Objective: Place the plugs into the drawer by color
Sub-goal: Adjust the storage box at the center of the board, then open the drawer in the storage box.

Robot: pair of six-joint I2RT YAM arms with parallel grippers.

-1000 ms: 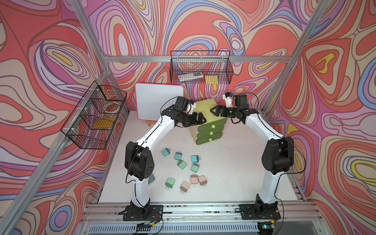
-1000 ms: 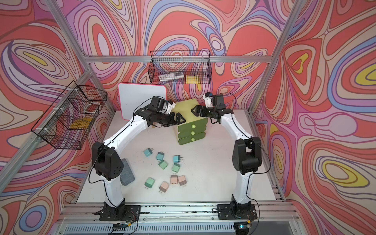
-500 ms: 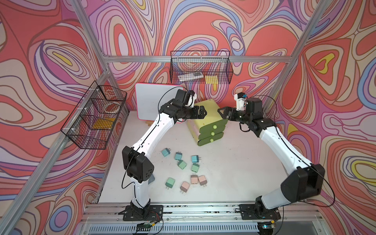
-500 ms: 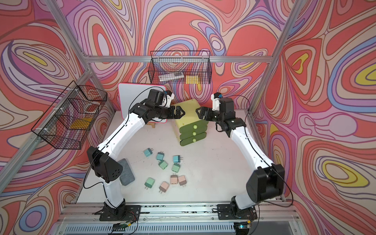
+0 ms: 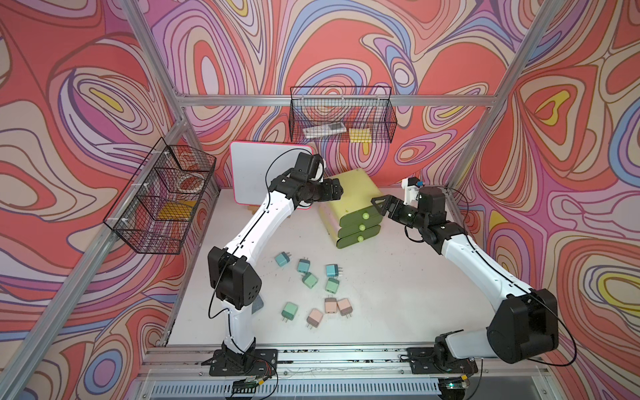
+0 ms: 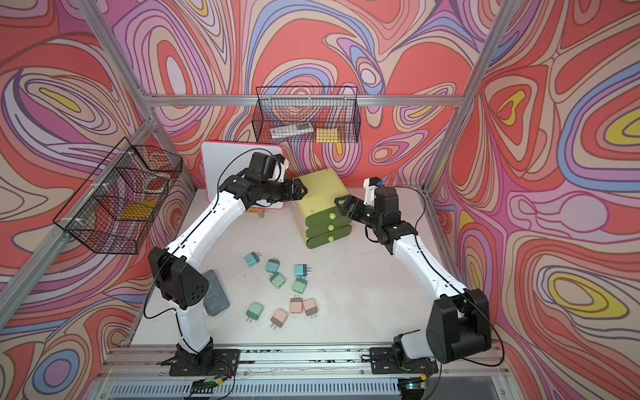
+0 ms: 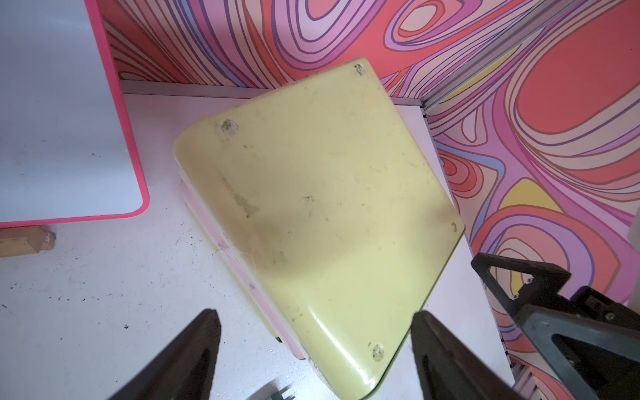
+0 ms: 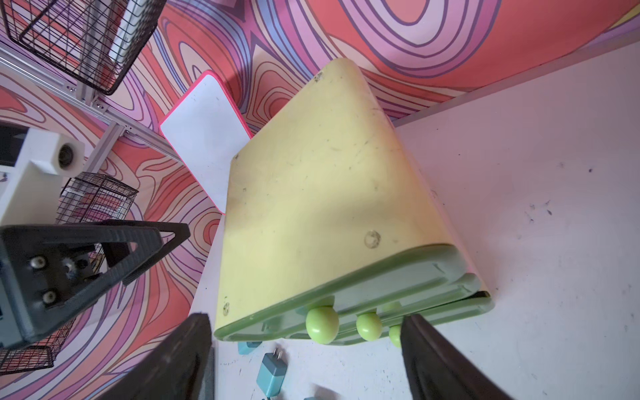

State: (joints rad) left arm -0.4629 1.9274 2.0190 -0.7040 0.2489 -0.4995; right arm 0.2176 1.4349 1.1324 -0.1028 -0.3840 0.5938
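Nearest the front rail lie the plugs, all nine on the table (image 5: 398, 294) and none in the drawer (image 5: 353, 194). I count three pink (image 5: 330, 305), three green (image 5: 309, 280) and three blue (image 5: 303, 266). The pink ones and one green are closest, two pink just beside each other, and the blue ones make the far row. They sit in a loose group nearer the left arm, so the right half of the table is bare and gives free room.

A grey pad (image 6: 215, 292) beside the left arm shows fully in a top view; in its twin the arm hides most of it.

Farther back, the drawer stands turned at an angle, near the back wall. The left wrist view shows a strip of bare table between it and the wall rails. Both top views and the right wrist view show its three knobs (image 8: 322, 323); the left wrist view shows only its scuffed top and left side. The three fronts appear shut.

The left fingers (image 7: 187, 360) are spread apart over the drawer's top corner and hold nothing. The right fingers (image 8: 440, 363) are also spread and empty at the front edge by the knobs. Whether they touch it I cannot tell.

Behind, one board (image 5: 263, 176) leans near the drawer. Two baskets (image 5: 341, 119) hang on the walls.
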